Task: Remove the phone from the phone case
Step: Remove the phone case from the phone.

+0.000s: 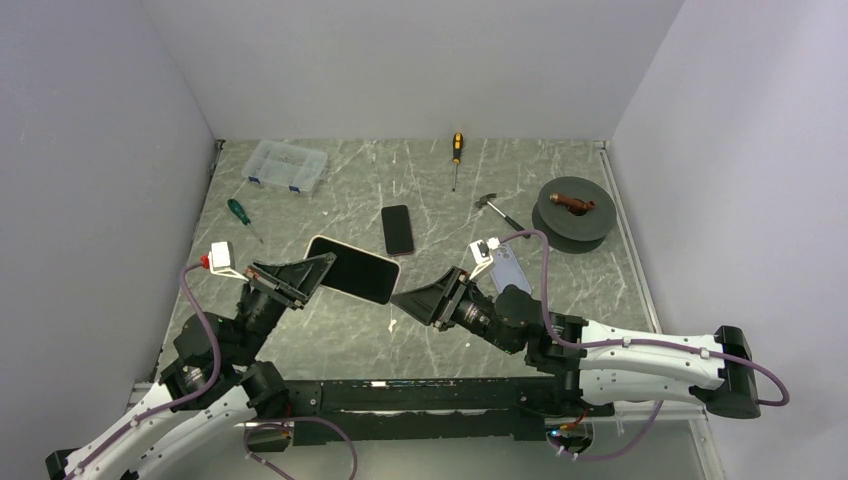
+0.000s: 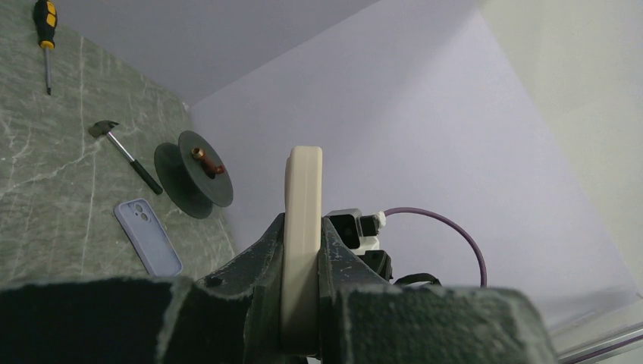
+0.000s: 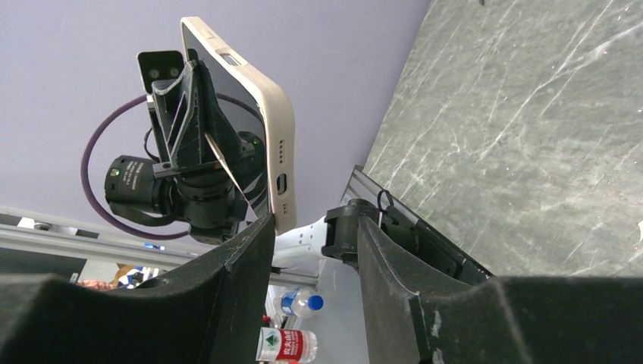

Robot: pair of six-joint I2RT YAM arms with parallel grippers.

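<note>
A phone with a black screen sits in a cream phone case, held in the air above the table. My left gripper is shut on its left end; in the left wrist view the case's cream edge stands upright, clamped between the fingers. My right gripper is open just right of the case's lower right corner. In the right wrist view the cased phone hangs just beyond the left finger, with nothing between the jaws.
On the table lie a second black phone, a lilac phone case, a hammer, a dark spool, two screwdrivers and a clear parts box. Walls close three sides.
</note>
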